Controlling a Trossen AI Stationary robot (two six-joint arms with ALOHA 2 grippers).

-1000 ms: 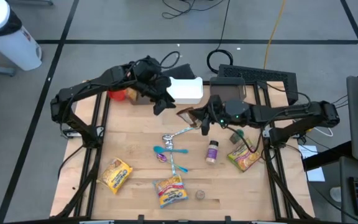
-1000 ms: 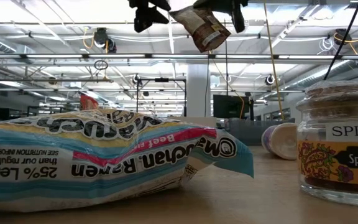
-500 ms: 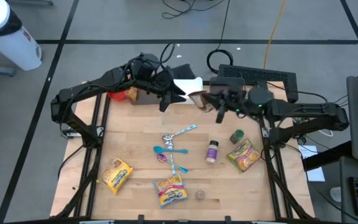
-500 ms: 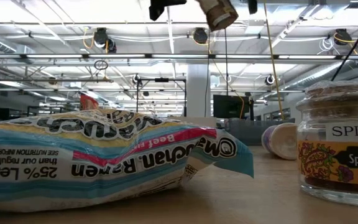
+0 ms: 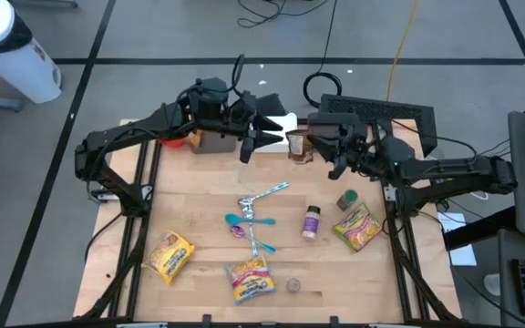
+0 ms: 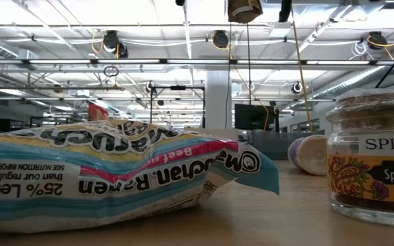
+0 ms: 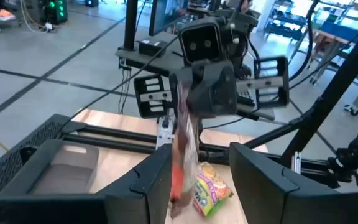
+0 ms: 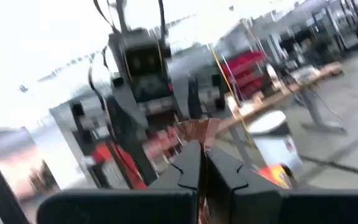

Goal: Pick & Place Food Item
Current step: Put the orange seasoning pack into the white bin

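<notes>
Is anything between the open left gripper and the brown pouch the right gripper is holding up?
Nothing visible. The right gripper is shut on the brown foil food pouch, raised above the wooden table's far edge. The left gripper faces it, open, with only air between; the pouch hangs just beyond its fingers.

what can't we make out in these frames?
- Brown pouch in the right gripper: label too small in the high view, cut off by the top edge in the low view, smeared in the right wrist view.
- White bin: contents hidden by the left arm.
</notes>
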